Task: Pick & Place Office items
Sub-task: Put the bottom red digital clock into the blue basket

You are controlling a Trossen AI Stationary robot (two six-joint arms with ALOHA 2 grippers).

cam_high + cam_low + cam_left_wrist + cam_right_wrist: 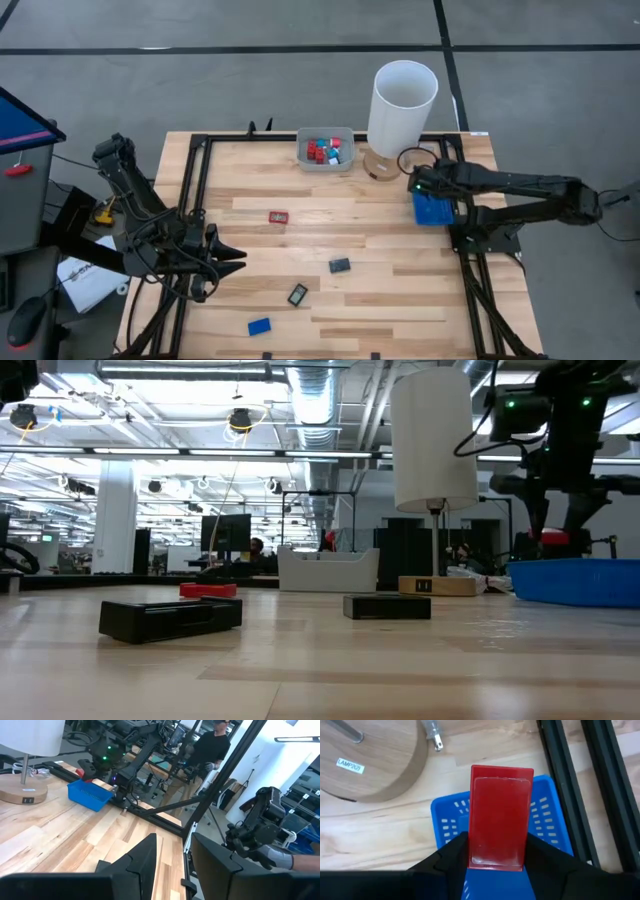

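Observation:
My right gripper point(497, 851) is shut on a flat red rectangular office item point(500, 815) and hovers over the flat blue tray point(432, 209) at the table's right side, beside the lamp base. Other office items lie flat on the wood: a red framed piece point(278, 216), a black block point(340, 265), a black framed piece point(298, 294) and a blue block point(260, 326). Several red and blue pieces lie in the grey tray point(325, 150). My left gripper point(238, 255) waits partly open above the table's left side, pointing level toward the right. My right gripper pinches the red piece by its two long sides point(474, 851), near its end closest to the wrist, between the two fingers. The fingers slant down from above and lie along the piece. The piece hangs clear above the blue tray point(547, 820).
A white lamp point(403, 105) on a round wooden base point(365, 760) stands at the far right, close to the blue tray. A black frame rail point(470, 290) runs along the table's right edge. People and desks show in the room beyond the table.

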